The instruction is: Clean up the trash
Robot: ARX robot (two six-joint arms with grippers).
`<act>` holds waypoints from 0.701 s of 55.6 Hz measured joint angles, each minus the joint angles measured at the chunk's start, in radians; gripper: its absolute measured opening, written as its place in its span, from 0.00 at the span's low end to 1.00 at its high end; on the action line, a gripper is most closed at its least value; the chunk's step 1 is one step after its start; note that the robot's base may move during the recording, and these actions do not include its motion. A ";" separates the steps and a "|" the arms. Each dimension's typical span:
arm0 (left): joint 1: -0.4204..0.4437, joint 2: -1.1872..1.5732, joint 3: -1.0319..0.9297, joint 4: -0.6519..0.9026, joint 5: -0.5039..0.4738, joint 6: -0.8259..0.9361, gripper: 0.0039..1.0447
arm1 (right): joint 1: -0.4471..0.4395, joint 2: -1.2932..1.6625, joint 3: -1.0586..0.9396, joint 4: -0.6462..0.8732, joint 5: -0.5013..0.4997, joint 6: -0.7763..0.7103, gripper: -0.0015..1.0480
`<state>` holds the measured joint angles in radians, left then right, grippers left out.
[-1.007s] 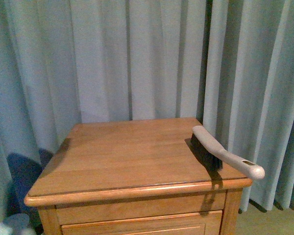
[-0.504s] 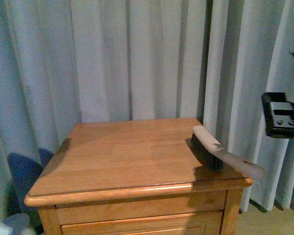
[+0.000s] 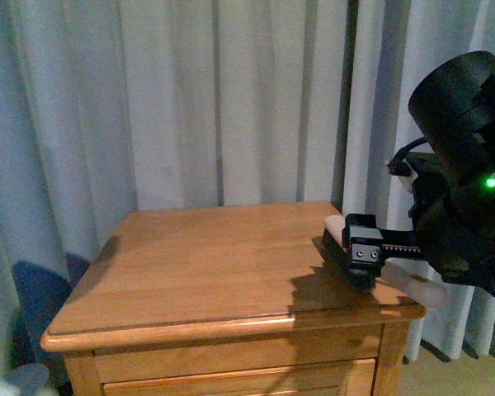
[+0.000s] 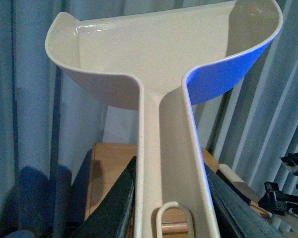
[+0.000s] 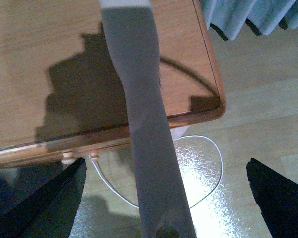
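No trash shows in any view. In the left wrist view, my left gripper (image 4: 174, 198) is shut on the long handle of a cream dustpan (image 4: 159, 59) with a blue underside, held up in front of the curtain. A cream hand brush (image 3: 345, 247) with black bristles lies at the right edge of the wooden nightstand (image 3: 206, 264), its handle (image 5: 139, 99) overhanging the corner. My right gripper (image 5: 164, 198) is open, with one finger on each side of that handle and well apart from it. In the front view the right arm (image 3: 462, 165) hangs over the brush.
Pale grey-blue curtains (image 3: 190, 99) hang behind and beside the nightstand. A thin white cable (image 5: 208, 163) lies on the shiny floor below the nightstand's corner. A pale round object (image 3: 21, 381) sits low at the front left.
My right arm has come in from the right and dropped over the brush handle. The brush and nightstand have not moved.
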<state>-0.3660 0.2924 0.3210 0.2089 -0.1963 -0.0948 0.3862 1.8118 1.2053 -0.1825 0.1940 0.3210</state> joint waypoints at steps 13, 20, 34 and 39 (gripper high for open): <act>0.000 0.000 0.000 0.000 0.000 0.000 0.27 | -0.005 0.040 0.008 0.023 -0.002 0.002 0.77; 0.000 0.000 0.000 0.000 0.000 0.000 0.27 | -0.005 0.060 0.008 0.033 -0.003 0.001 0.60; 0.000 0.000 0.000 0.000 0.000 0.000 0.27 | -0.005 0.066 0.008 0.046 -0.002 0.000 0.24; 0.000 0.000 0.000 0.000 0.000 0.000 0.27 | -0.006 0.065 0.008 0.054 0.000 0.000 0.21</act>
<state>-0.3660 0.2924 0.3210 0.2089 -0.1963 -0.0948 0.3801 1.8771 1.2133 -0.1287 0.1940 0.3206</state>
